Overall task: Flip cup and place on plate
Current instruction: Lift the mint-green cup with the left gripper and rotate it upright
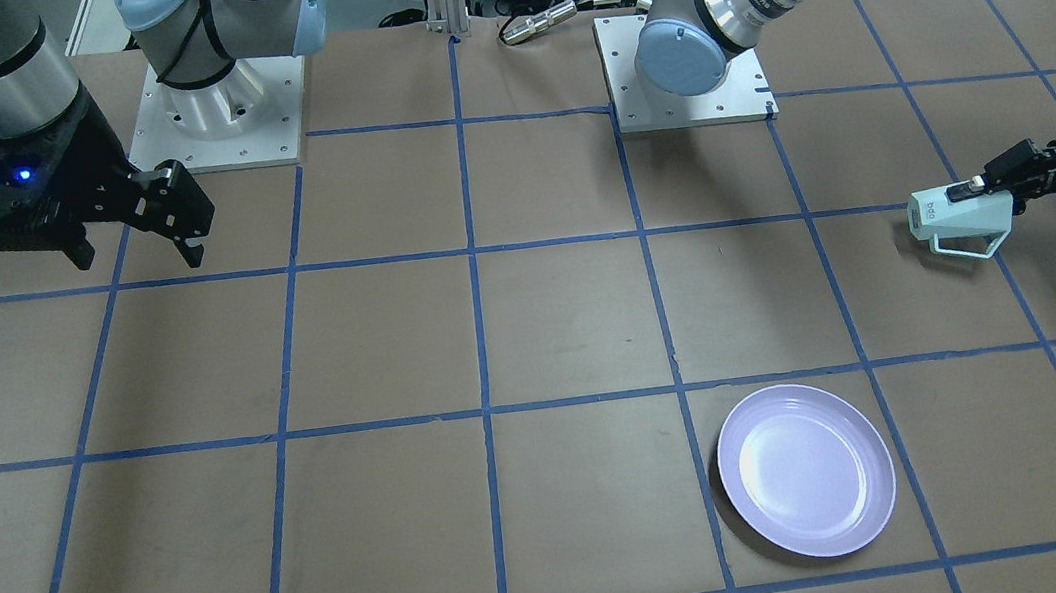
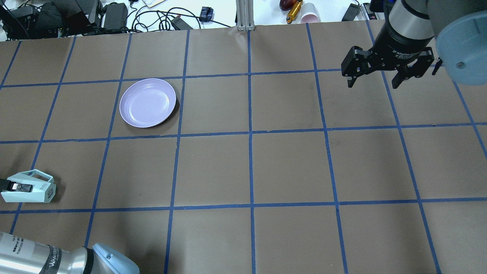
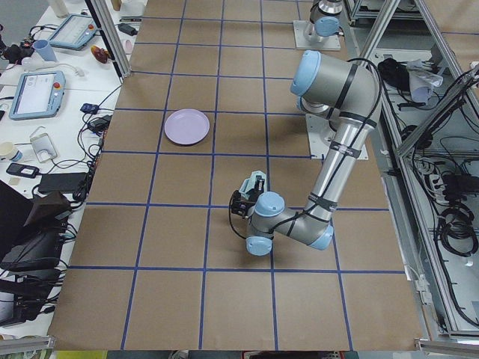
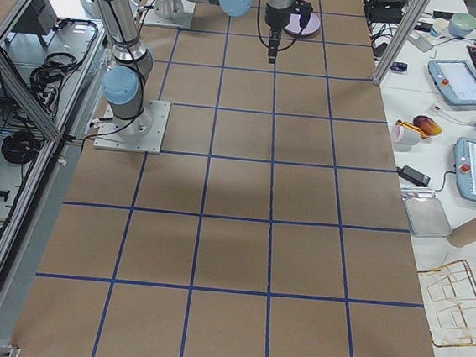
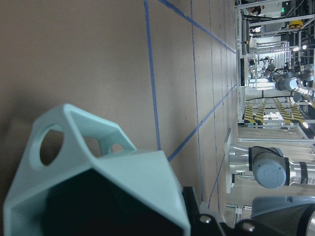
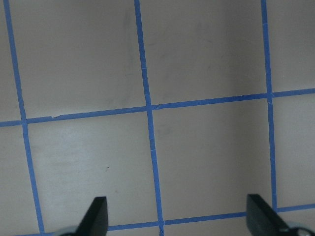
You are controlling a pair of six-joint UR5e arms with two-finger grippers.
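My left tool is clenched on the rim of the faceted pale mint-green mug, held sideways over the left part of the brown-papered desk. Farther out sits the glossy round lavender plate, well apart. Beyond, my right tool hangs released.

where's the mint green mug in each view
Front-facing: pale mint-green faceted mug at right edge, held by left gripper.
Overhead: far left edge.
Exterior left: centre of picture.
Exterior right: not visible.
Left wrist: fills lower left.
Right wrist: not in it.
Landmark: round lavender plate, all exterior views.
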